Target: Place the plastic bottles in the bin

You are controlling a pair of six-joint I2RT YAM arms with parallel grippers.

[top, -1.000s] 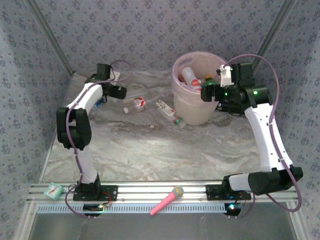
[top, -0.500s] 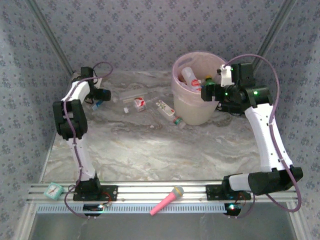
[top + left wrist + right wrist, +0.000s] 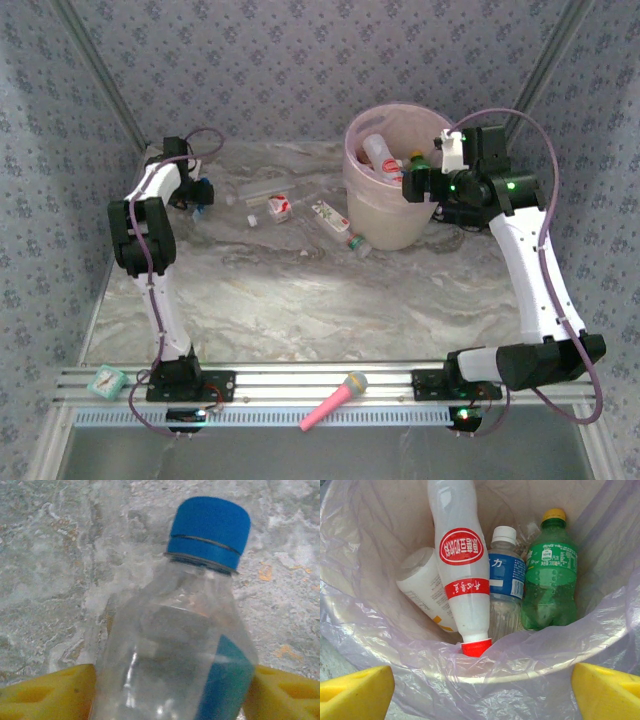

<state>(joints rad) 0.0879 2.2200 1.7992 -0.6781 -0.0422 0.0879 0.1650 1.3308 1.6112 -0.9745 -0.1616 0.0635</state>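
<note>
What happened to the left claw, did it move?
Yes. In the top view the left gripper swung left, away from the bin, and is now at the blue-capped bottle.

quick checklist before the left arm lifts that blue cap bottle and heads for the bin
1. Blue-capped bottle between the fingers of the left gripper: ok, one finger on each side.
2. Grip firm: cannot tell; the views do not show how tight the fingers are.
3. Room in the bin: ok, four bottles inside, space above them.
4. Space over the bin free: not ok, the open, empty right gripper hangs above its rim.
5. Way to the bin: ok if carried high; loose bottles lie on the table between.
</note>
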